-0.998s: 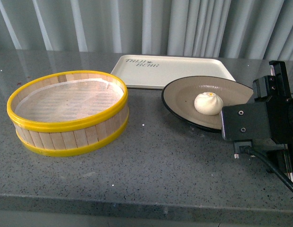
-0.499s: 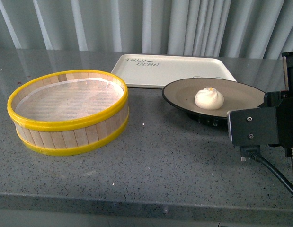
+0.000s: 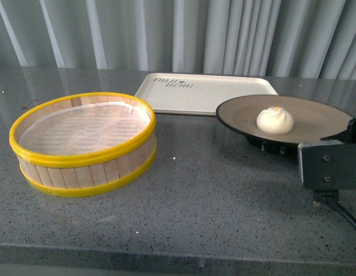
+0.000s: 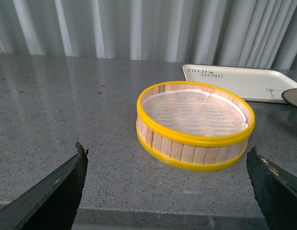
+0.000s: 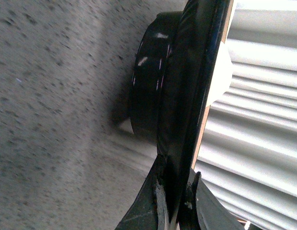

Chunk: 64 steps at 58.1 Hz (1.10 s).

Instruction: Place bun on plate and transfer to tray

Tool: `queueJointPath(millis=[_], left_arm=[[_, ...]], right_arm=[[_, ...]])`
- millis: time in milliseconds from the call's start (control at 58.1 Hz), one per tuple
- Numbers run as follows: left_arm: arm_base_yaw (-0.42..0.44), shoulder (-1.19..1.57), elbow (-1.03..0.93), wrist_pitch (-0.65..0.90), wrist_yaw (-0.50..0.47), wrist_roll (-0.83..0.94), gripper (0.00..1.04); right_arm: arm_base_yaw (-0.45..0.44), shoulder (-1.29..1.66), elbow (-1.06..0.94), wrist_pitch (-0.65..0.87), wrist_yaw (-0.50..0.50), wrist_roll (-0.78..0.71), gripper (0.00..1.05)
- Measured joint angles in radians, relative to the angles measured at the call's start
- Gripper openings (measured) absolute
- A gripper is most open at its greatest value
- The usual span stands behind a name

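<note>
The white pleated bun sits in the middle of the black-rimmed, grey-beige plate. My right gripper is shut on the plate's right rim and holds it level, a little above the counter. The right wrist view shows the jaws clamped on the rim, the plate's black underside and the bun's white bulge. The cream tray lies behind and left of the plate. My left gripper is open and empty, low at the counter's front edge.
A round wooden steamer basket with yellow rims stands at the left, empty inside; it also shows in the left wrist view. The tray lies beyond it. Grey curtains hang behind the speckled counter.
The plate with the bun has levelled out from a tilt, risen and moved to the right with my right gripper. The basket and tray have stayed in place.
</note>
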Motion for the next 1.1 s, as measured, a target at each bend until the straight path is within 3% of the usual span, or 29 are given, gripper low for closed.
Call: queueJointPath(millis=[207,430,775,1102], left_arm=[[0.000,0.000,0.000,0.000,0.000,0.000,0.98],[0.000,0.000,0.000,0.000,0.000,0.000,0.98],[0.000,0.000,0.000,0.000,0.000,0.000,0.98],[0.000,0.000,0.000,0.000,0.000,0.000,0.98]], right_arm=[[-0.053,-0.030,0.068,0.007,-0.060,-0.042,0.03],[-0.092,0.074,0.217,0.003,-0.203,-0.035,0.03],[-0.088,0.282,0.388,-0.011,-0.204,-0.003,0.03],[-0.091,0.405,0.568,-0.114,-0.193,-0.040,0.03]])
